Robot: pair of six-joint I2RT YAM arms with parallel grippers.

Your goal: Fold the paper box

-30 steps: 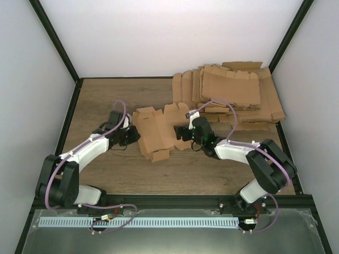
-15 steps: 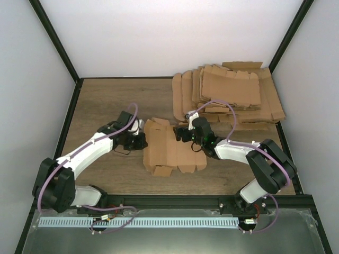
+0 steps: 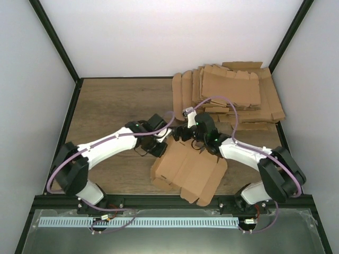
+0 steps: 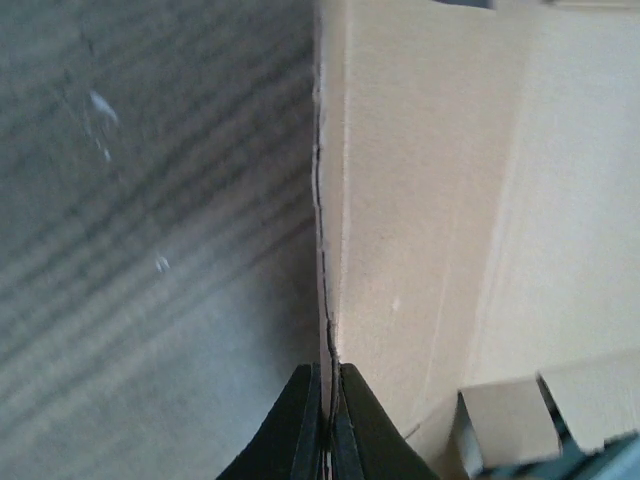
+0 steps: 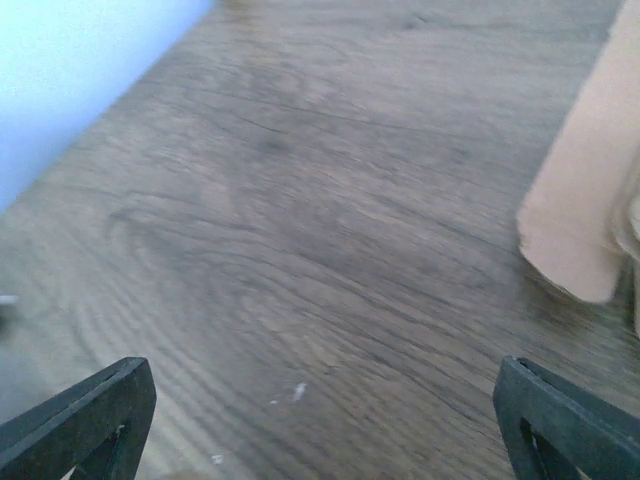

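The paper box [image 3: 192, 172] is a creased brown cardboard sheet with flaps, lying tilted near the table's front edge between the two arms. My left gripper [image 3: 161, 150] is shut on its far left edge. The left wrist view shows the black fingertips [image 4: 300, 420] pinching that thin edge, with the left gripper [image 4: 331, 385] at the bottom and the paper box [image 4: 430, 200] filling the right side. My right gripper [image 3: 180, 133] hovers just behind the sheet, apart from it. In the right wrist view the right gripper [image 5: 325, 405] is open over bare wood, holding nothing.
A pile of flat brown cardboard blanks [image 3: 233, 95] fills the back right corner of the wooden table [image 3: 106, 106]. A rounded cardboard flap [image 5: 585, 210] shows at the right of the right wrist view. White walls with black frame posts close in the table.
My left arm has swung right and drawn the paper box toward the front edge, turning it as it went. The right gripper stayed near the same spot, shifting slightly back.
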